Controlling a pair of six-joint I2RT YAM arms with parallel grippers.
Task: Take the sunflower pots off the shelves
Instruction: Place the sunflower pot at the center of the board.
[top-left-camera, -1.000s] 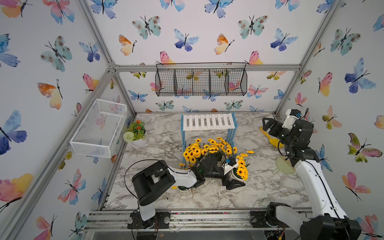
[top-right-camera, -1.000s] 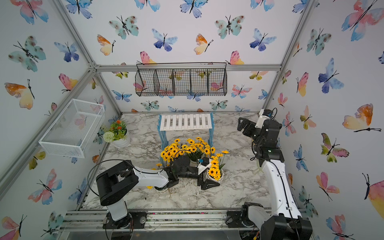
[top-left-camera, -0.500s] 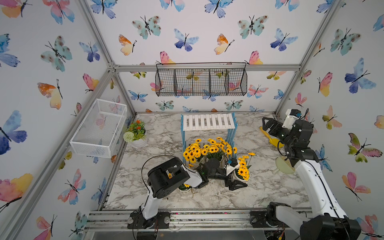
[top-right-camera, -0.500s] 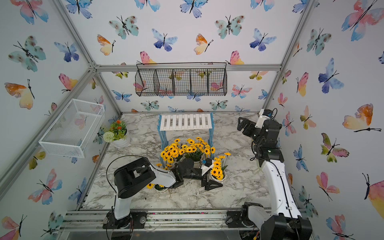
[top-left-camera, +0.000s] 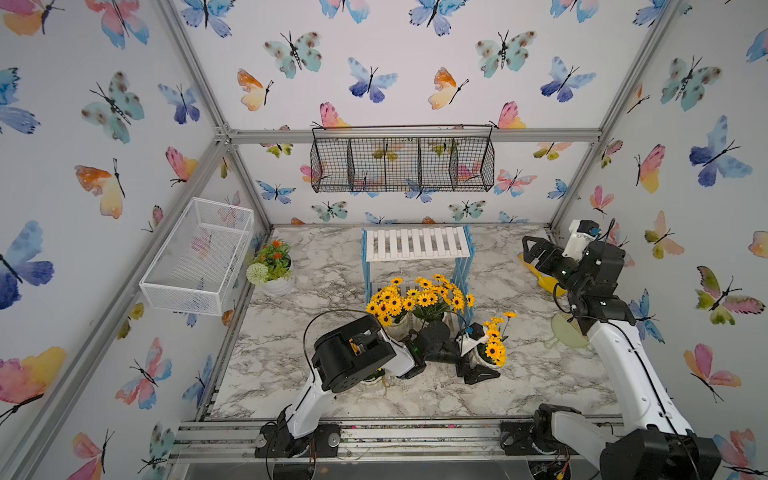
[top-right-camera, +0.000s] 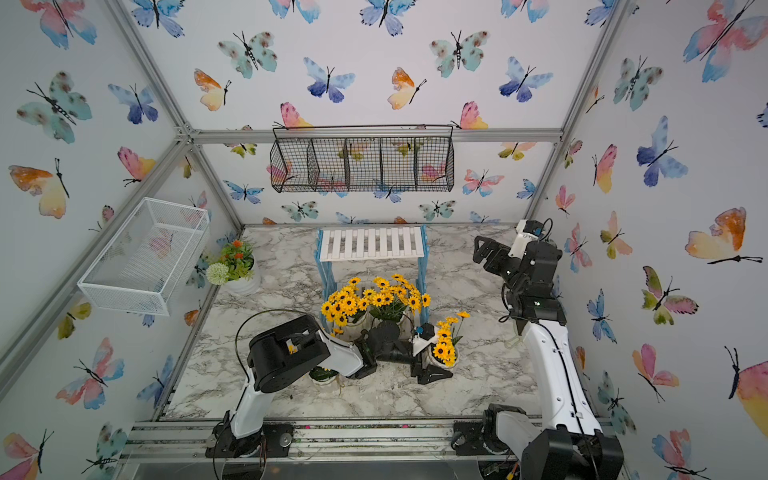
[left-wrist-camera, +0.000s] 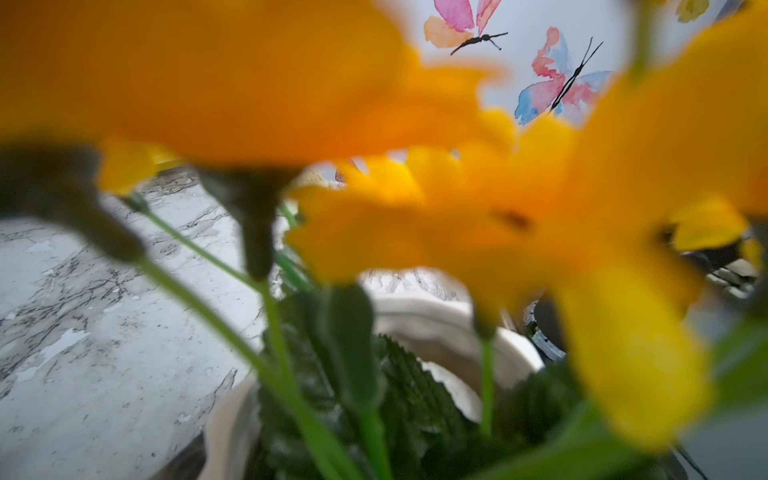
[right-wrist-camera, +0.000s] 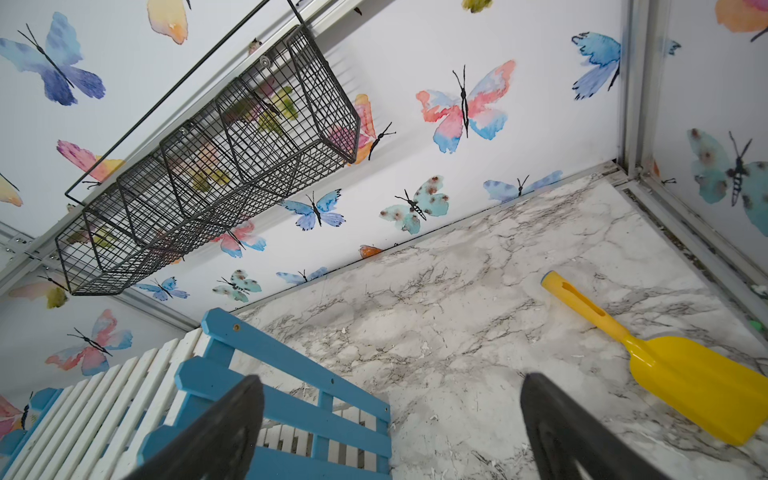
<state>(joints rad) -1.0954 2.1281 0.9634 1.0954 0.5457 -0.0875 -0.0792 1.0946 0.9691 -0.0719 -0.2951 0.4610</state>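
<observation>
Standing pot: on the marble under my left arm, off the shelves.
Lower tier: two sunflower bunches crowd its front.
Left gripper: around a fourth pot beside the shelves; blooms hide my grip.
Right gripper: wide, empty, parked clear.

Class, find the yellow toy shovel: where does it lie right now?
In the right wrist view the yellow shovel lies flat on the marble table, near the back right corner, right of the shelves.
</observation>
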